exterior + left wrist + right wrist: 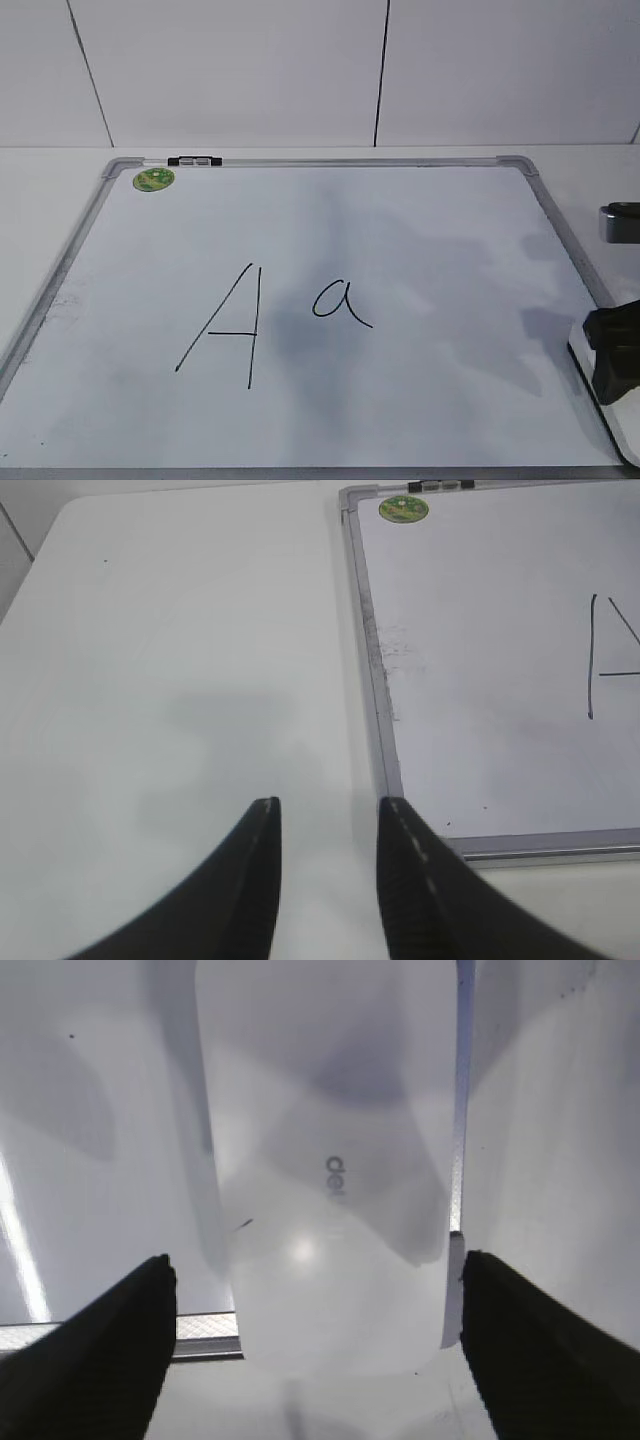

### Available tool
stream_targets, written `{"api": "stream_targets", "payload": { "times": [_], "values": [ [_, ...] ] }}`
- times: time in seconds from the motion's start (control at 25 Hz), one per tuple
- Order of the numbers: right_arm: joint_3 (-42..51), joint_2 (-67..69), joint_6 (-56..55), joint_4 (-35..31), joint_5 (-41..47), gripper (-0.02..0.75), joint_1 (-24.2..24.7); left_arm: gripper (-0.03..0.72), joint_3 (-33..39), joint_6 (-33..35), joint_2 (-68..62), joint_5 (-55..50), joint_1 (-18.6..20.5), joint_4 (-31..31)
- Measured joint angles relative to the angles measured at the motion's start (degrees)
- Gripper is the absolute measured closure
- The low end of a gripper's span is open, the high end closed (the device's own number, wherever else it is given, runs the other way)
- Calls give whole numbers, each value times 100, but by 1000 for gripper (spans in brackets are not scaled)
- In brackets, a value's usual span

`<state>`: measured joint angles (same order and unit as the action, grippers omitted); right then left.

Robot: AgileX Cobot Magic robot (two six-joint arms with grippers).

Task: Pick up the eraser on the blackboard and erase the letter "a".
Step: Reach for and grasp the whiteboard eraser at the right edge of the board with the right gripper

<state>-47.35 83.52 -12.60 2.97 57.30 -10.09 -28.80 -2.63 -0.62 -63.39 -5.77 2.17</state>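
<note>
Now pick-up step: right gripper (312, 1270) spread wide, straddling eraser (330, 1160) at blackboard (420, 230) right edge. Left gripper (328, 805) part-open, empty. Next: close on eraser, carry to letter "a" (340, 302).

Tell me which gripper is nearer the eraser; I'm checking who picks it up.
Right. The right gripper is open with its fingers either side of the eraser; the left gripper hovers off the board's opposite edge.

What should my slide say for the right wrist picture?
Open right hand straddling the white eraser at the blackboard's frame.
</note>
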Motion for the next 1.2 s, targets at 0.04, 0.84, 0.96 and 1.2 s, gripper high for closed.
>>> {"api": "stream_targets", "payload": {
  "times": [0.04,0.84,0.96,1.2],
  "values": [
    [0,40,-26,0,-30,59,0,443,0,0,0,0,0,0],
    [-4,416,-314,273,-282,60,0,443,0,0,0,0,0,0],
    [-4,481,-314,273,-345,60,0,443,0,0,0,0,0,0],
    [-4,557,-314,294,-397,60,0,443,0,0,0,0,0,0]
  ]
}}
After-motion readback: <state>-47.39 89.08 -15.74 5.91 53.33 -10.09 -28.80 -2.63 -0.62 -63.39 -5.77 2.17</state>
